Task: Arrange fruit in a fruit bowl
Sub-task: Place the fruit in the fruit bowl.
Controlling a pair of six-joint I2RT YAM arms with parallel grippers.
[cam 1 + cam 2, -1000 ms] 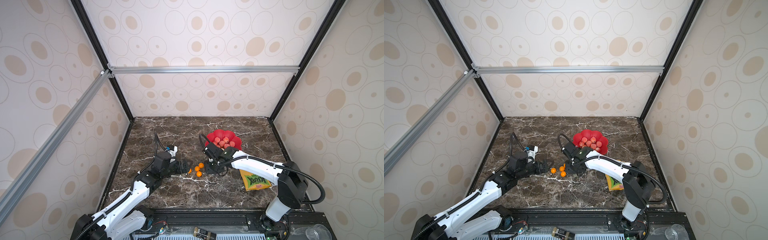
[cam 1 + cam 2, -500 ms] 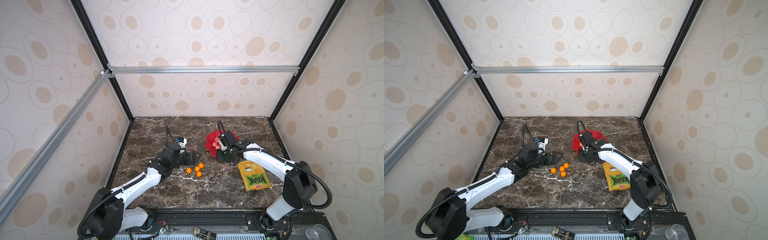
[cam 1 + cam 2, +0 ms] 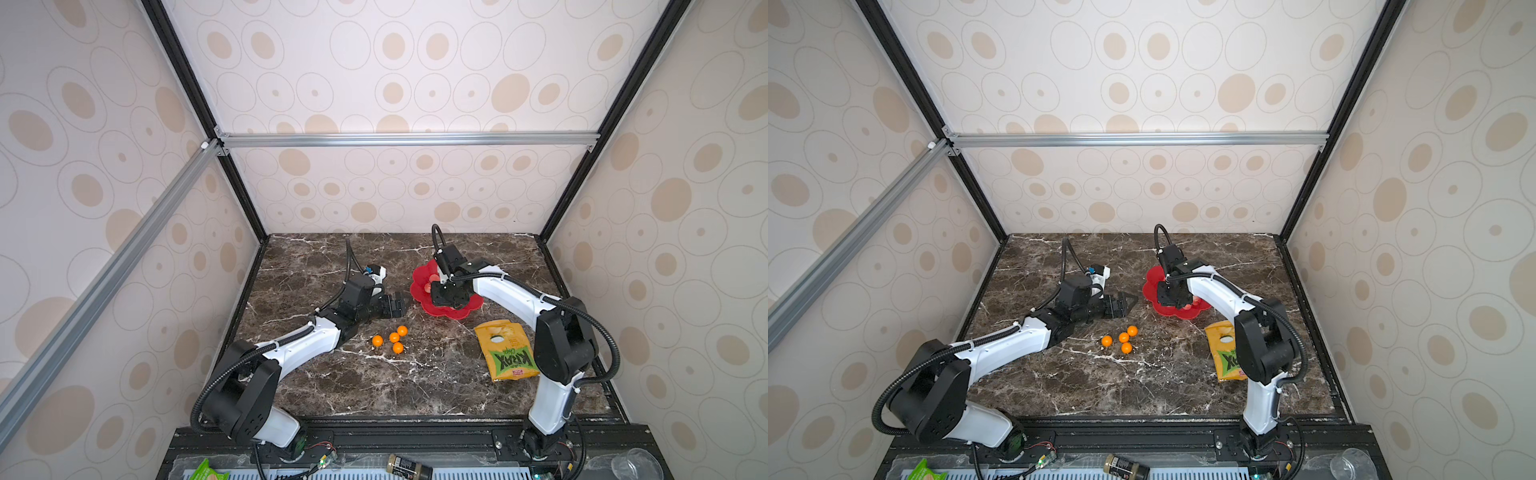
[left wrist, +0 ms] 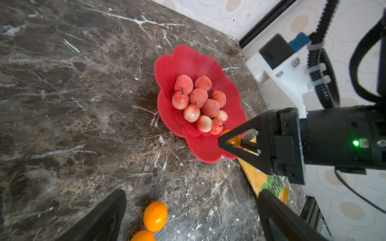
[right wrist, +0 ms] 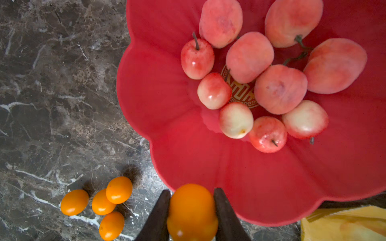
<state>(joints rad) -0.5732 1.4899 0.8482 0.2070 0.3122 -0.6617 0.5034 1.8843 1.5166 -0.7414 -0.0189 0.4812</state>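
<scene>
We see a glossy red scalloped plastic bowl, a gold emblem at its centre. Inside lie pink-red peach-like fruits. Beside the bowl, bright orange tangerine-like fruits dot the dark brown marble tabletop, veined white. One more orange fruit shows at the bowl's rim. Near the bowl lies a yellow snack bag with a green panel.

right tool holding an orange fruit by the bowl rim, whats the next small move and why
Probably carry it a little further in over the red bowl before opening: the right tool grips the orange fruit just at the rim, short of the pink fruits, so releasing here might spill it.
</scene>
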